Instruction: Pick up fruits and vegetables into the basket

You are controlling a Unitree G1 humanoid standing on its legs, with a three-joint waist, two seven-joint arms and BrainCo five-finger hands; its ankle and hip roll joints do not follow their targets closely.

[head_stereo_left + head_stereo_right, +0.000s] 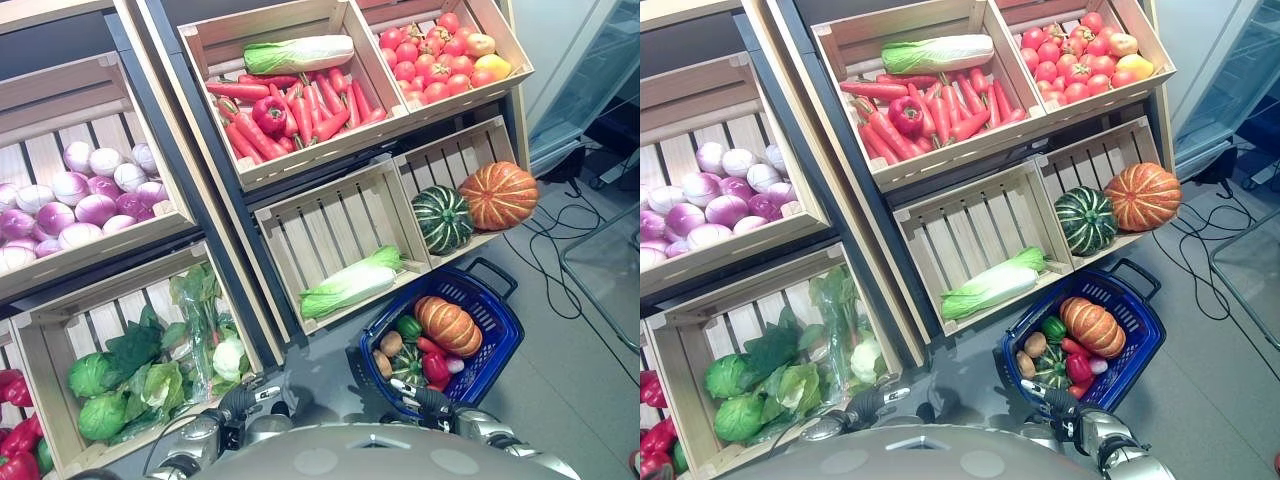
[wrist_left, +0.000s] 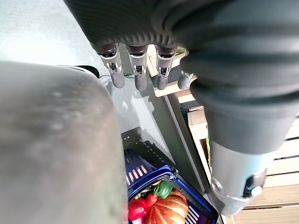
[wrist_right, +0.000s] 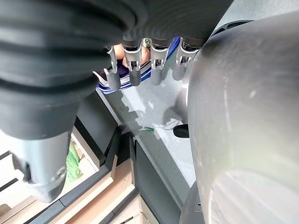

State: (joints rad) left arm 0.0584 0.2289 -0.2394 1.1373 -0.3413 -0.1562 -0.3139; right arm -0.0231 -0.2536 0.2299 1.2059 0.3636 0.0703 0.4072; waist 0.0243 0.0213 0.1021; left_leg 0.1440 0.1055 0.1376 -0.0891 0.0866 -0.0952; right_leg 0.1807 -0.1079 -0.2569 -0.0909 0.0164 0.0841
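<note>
**Basket half full, both hands free**

The blue basket sits on the floor in front of the wooden shelves. Inside it are a small orange pumpkin, a green pepper, a red pepper and some other small pieces.

Both hands hang low, close to the robot's body, on the near side of the basket. The left hand has its fingers straight and hangs over the grey floor, holding nothing. The right hand looks the same, with straight fingers and nothing in them.

Just behind the basket is a crate with a long cabbage. Beside that crate, also behind the basket, a striped green pumpkin touches a big orange pumpkin. Higher up, far behind the basket, are carrots and tomatoes.

It looks like a pause between picks. Next, a hand should probably reach up to a crate, close around one vegetable and carry it down into the basket. The long cabbage looks like the easiest reach.
</note>
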